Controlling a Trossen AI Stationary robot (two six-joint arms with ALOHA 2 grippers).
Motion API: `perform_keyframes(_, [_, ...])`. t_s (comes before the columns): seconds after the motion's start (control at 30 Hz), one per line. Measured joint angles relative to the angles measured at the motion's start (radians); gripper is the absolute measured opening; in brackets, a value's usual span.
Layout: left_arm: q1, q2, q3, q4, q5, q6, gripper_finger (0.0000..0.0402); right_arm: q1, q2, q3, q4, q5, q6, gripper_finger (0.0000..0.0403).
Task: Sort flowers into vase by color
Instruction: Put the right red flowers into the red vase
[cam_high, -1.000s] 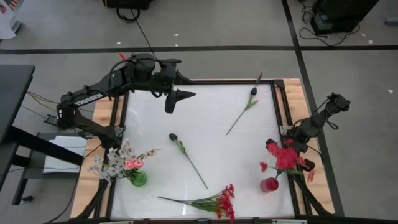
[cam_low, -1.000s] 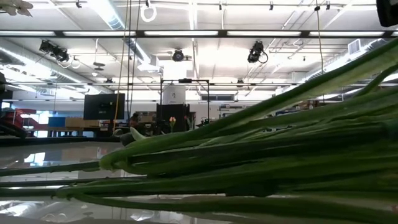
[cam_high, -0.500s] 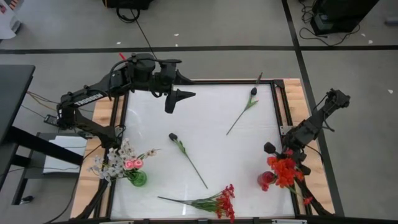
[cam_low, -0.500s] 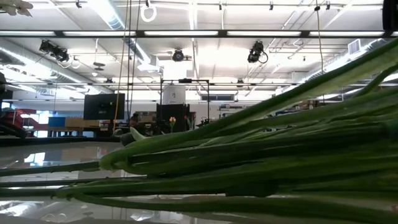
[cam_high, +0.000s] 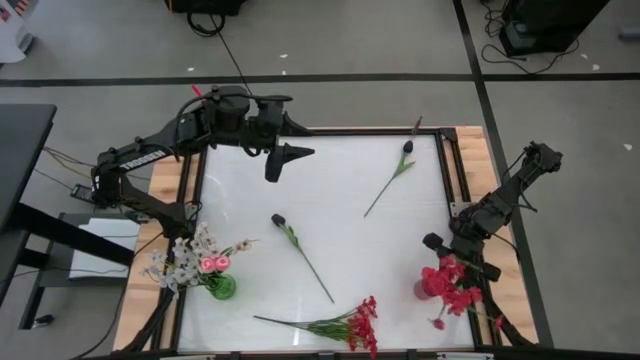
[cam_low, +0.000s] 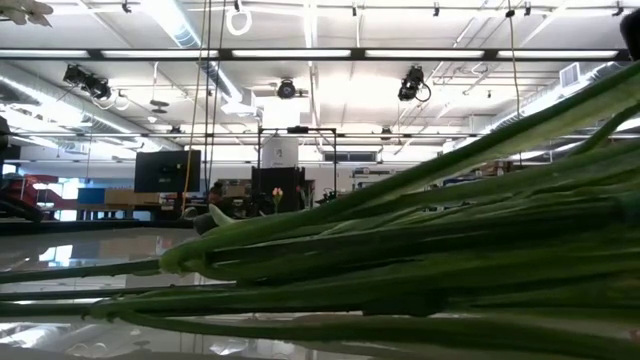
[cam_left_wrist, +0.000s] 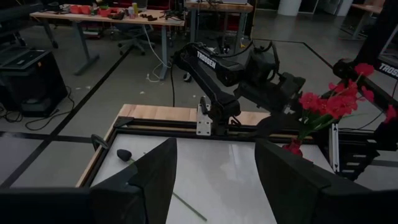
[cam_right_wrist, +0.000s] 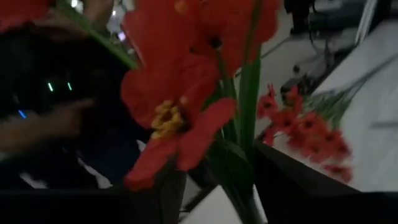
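Since 1 s ago, the right gripper (cam_high: 447, 252) has sunk a little, and the red spray (cam_high: 447, 282) it was carrying is now standing in the red vase (cam_high: 428, 289) near the front-right corner, blooms leaning out to the right over the edge. Jaws are parting now vs clamped earlier; in the right wrist view 1 red bloom (cam_right_wrist: 177, 115) and its green stem are sitting betw. the 2 dark fingers (cam_right_wrist: 292, 180), too close to tell if still touching, so grip: can't tell for sure.

Left gripper (cam_high: 277, 160) is hanging over the back-left part of the table (cam_high: 330, 190), unmoved, jaws partly apart w/ nothing betw. them.

On the tabletop, 3 stems are lying loose: 1 dark-bud stem (cam_high: 302, 255) near center, running diagonally; a 2nd dark-bud stem (cam_high: 392, 176) toward the back right; and a red bunch (cam_high: 345, 326) at the front edge, blooms pointing right. The green vase (cam_high: 221, 288) at front left is holding white sprigs and 2 pink roses (cam_high: 209, 264). In the low view, green stems (cam_low: 420, 270) are filling most of the foreground.
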Motion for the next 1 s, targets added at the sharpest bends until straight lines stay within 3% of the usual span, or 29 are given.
perform_keyframes(0.2, [0.000, 0.000, 0.000, 0.000, 0.000, 0.000, 0.0222, 0.000, 0.000, 0.000, 0.005, -0.085, 0.170, 0.0194])
perform_keyframes(0.4, [0.000, 0.000, 0.000, 0.000, 0.000, 0.000, 0.0222, 0.000, 0.010, 0.043, -0.161, -0.050, 0.276, 0.0193])
perform_keyframes(0.77, [0.000, 0.000, 0.000, 0.000, 0.000, 0.000, 0.0222, 0.002, 0.110, 0.287, -0.519, -0.033, 0.216, 0.0193])
perform_keyframes(1.0, [0.000, 0.000, 0.000, 0.000, 0.000, 0.000, 0.0222, 0.015, 0.213, 0.365, -0.720, 0.010, 0.133, 0.0198])
